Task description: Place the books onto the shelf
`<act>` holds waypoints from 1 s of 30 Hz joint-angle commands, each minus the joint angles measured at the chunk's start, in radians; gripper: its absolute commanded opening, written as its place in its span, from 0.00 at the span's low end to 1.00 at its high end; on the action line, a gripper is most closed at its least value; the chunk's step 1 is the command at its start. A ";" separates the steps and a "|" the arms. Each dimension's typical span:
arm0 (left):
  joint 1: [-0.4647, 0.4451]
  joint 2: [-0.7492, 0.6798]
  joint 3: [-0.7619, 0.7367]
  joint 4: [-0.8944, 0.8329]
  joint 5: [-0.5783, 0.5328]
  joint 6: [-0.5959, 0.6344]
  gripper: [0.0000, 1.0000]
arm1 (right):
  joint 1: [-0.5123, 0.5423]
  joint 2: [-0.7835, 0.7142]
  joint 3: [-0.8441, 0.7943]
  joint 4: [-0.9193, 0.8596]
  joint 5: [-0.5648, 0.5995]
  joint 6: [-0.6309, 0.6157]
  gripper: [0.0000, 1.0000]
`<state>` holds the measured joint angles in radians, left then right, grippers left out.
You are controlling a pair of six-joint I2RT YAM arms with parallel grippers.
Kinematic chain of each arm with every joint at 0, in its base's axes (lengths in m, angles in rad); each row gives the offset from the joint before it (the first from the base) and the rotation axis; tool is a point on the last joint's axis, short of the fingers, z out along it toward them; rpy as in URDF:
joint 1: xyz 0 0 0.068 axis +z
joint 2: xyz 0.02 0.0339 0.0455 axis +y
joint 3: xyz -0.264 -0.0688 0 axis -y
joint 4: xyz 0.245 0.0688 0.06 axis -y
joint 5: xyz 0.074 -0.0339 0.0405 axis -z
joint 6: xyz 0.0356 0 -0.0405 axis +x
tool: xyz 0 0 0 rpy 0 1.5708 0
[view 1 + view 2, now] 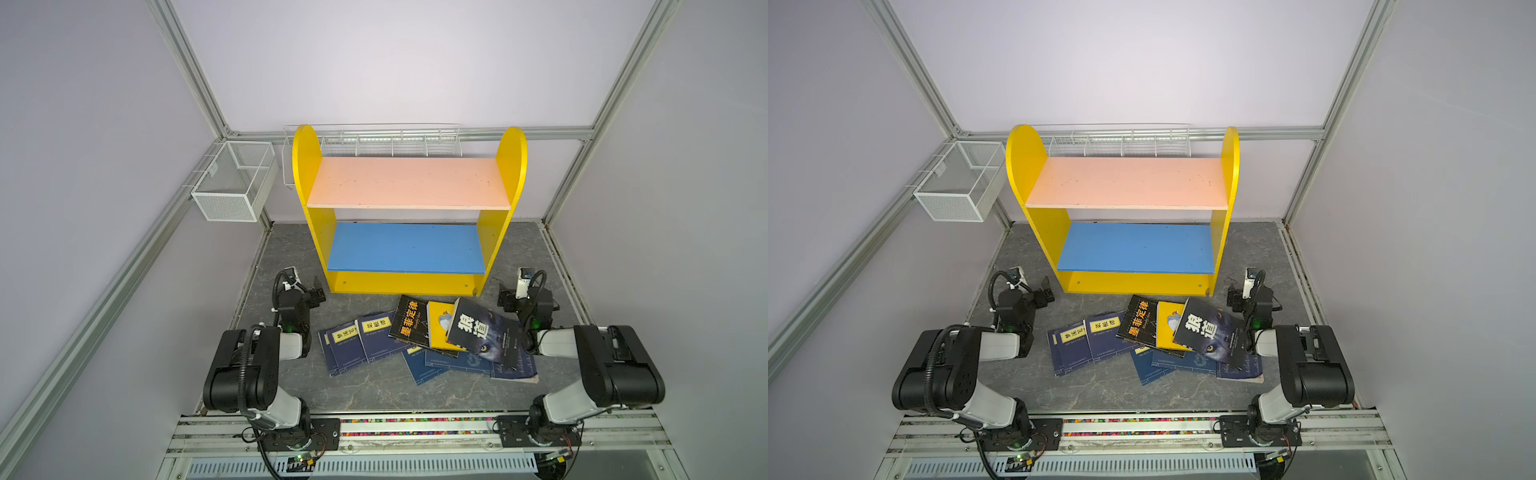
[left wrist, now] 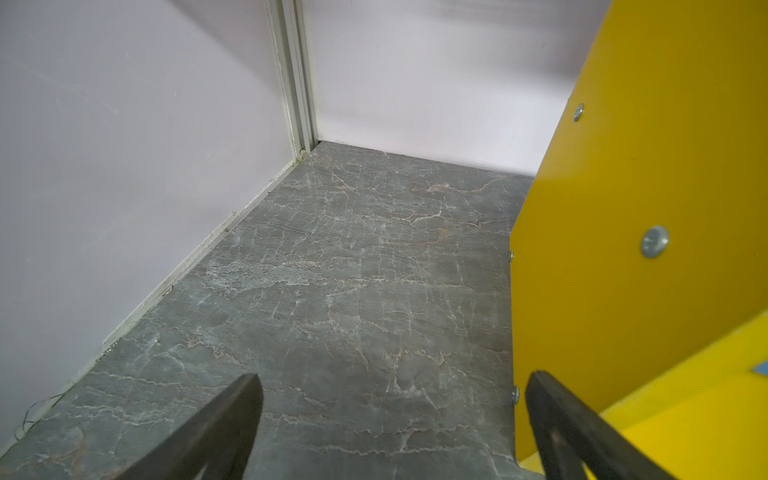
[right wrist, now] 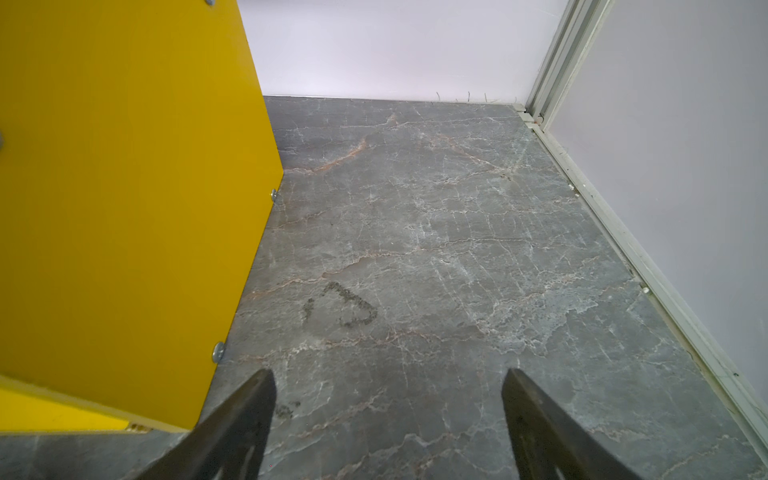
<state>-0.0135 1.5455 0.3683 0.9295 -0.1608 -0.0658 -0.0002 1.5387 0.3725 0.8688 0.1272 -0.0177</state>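
The shelf (image 1: 305,166) (image 1: 1021,166) is a yellow bookcase at the back of the grey floor, with a bare pink upper board (image 1: 407,183) and a bare blue lower board (image 1: 405,247). The books lie in a loose overlapping pile in front of it: navy ones (image 1: 353,345) (image 1: 1084,340), a black one (image 1: 409,320), a yellow one (image 1: 440,328) and a black wolf-cover one (image 1: 482,332). My left gripper (image 1: 316,291) (image 2: 392,376) hangs open beside the shelf's left foot (image 2: 644,187). My right gripper (image 1: 507,297) (image 3: 387,372) stands open by the right foot (image 3: 124,187). Neither holds anything.
A white wire-mesh basket (image 1: 235,180) hangs on the left wall frame. A long white wire rack (image 1: 374,141) runs behind the shelf top. Walls close in on three sides. The arms' mounting rail (image 1: 415,428) crosses the front.
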 commanded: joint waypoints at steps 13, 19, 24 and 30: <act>-0.017 -0.243 0.232 -0.640 -0.423 -0.223 1.00 | 0.052 -0.285 0.176 -0.605 0.317 0.270 0.96; -0.126 -0.364 0.256 -0.933 -0.602 -0.462 0.99 | 0.090 -0.419 0.280 -1.027 0.361 0.489 0.96; -0.309 -0.429 0.263 -1.064 -0.561 -0.534 0.99 | 0.111 -0.499 0.289 -1.246 0.235 0.620 0.94; -0.618 -0.361 0.356 -1.085 -0.306 -0.420 0.99 | 0.111 -0.531 0.252 -1.379 -0.003 0.693 0.93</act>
<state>-0.5480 1.1515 0.6582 -0.1188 -0.6201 -0.5289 0.1066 1.0149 0.6510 -0.3759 0.2779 0.5911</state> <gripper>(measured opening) 0.994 0.927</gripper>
